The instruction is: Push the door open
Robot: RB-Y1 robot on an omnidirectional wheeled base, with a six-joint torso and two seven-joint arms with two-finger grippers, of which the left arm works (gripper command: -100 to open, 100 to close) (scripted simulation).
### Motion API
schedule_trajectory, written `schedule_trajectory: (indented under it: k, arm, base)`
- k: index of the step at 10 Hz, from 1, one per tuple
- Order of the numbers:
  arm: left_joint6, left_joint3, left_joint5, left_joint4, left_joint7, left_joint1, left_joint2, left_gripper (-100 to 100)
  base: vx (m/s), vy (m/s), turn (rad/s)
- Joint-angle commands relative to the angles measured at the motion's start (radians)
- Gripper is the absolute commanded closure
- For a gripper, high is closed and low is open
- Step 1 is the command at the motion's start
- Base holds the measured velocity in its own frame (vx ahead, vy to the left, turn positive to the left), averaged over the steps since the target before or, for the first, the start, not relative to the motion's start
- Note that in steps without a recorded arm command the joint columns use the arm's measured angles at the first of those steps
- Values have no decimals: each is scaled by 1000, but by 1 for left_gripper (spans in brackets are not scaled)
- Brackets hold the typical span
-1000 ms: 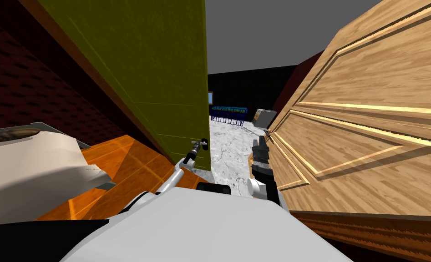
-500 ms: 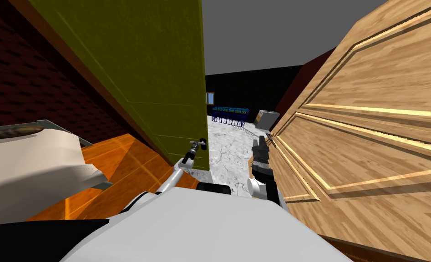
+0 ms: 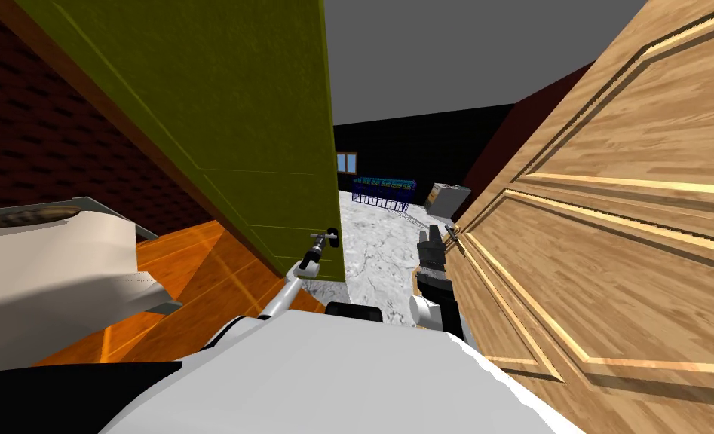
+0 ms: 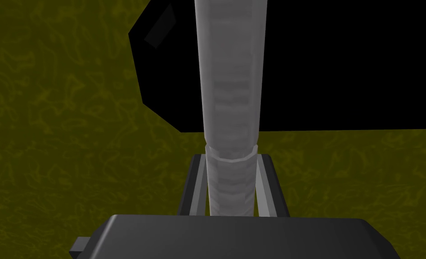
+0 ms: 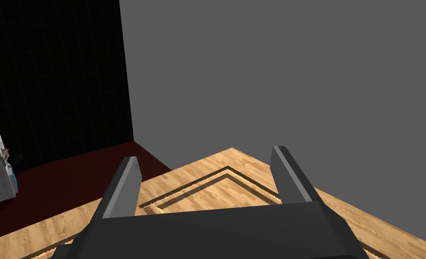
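Overall, two doors flanked the opening ahead. The olive-green door (image 3: 219,113), the one to be pushed, stood on the left, swung partly open with its free edge towards the middle of the head view. The wooden panelled door (image 3: 611,226) stood on the right, also angled open, with its raised mouldings plainly visible. A dark red brick wall (image 3: 38,151) lay to the left of the olive-green door. An orange wooden floor (image 3: 204,271) ran along the foot of that door and met a white marble floor (image 3: 381,249) in the gap between the two doors. A bulky white object with a grey rim (image 3: 46,279) lay at the far left; its nature could not be determined.

Beyond the gap, a blue rack (image 3: 383,190) stood on the marble floor, a grey box (image 3: 445,197) was near it to the right, and a small window (image 3: 345,162) was above and to its left.

The right gripper (image 3: 429,239) was held just beside the near edge of the wooden panelled door, fingers spread apart with nothing between them; contact with the door could not be confirmed. The left gripper (image 3: 325,239) was at the free edge of the olive-green door, its fingers (image 4: 265,180) pressed against the sides of the grey cylindrical door handle (image 4: 230,81). A black shape (image 4: 342,67) lay behind the handle against the door face; it could not be identified.
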Motion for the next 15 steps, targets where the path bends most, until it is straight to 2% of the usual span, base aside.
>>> schedule_trajectory:
  k: [1,7,8,9,15]
  arm:
    - [-3,32,4,5,-5,-6,9,100]
    - [-2,97,9,35,-24,-19,3,100]
    - [0,89,8,31,-23,-11,0,100]
    - [-1,107,10,35,-28,-13,2,100]
    - [-5,163,18,54,-43,-18,7,100]
  base:
    - [183,-139,82]
    - [162,-106,62]
    - [74,-35,32]
    - [122,-38,45]
    - [183,-43,49]
